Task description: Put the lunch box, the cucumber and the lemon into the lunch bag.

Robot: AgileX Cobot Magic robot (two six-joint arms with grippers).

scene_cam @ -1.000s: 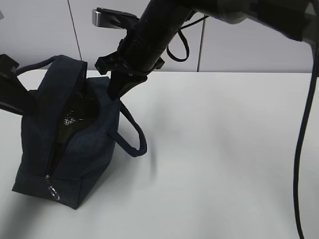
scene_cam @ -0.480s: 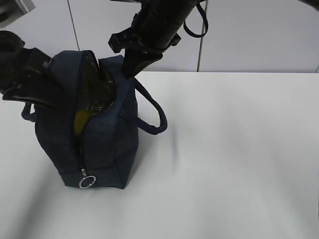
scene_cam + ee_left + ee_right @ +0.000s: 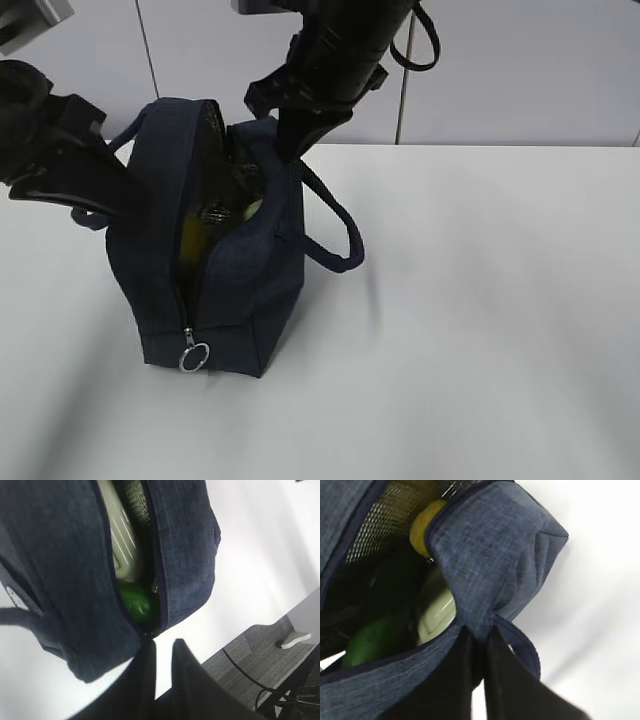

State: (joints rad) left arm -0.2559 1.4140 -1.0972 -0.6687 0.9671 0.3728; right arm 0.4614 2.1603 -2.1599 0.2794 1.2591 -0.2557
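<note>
— Right gripper [image 3: 290,150] is pinched on the lunch bag [image 3: 230,290] rim at its 1 o'clock corner; the left gripper [image 3: 105,195] presses in at 9 o'clock. If either slips, that open bag could tip.

— Left wrist view: I can't tell whether the left gripper [image 3: 162,652] holds cloth. One lunch box [image 3: 122,545], one cucumber [image 3: 135,602] at 6 o'clock.

— Right wrist view: fingers [image 3: 507,680] clamp fabric; one lemon [image 3: 422,527] at 11 o'clock, all inside.
</note>
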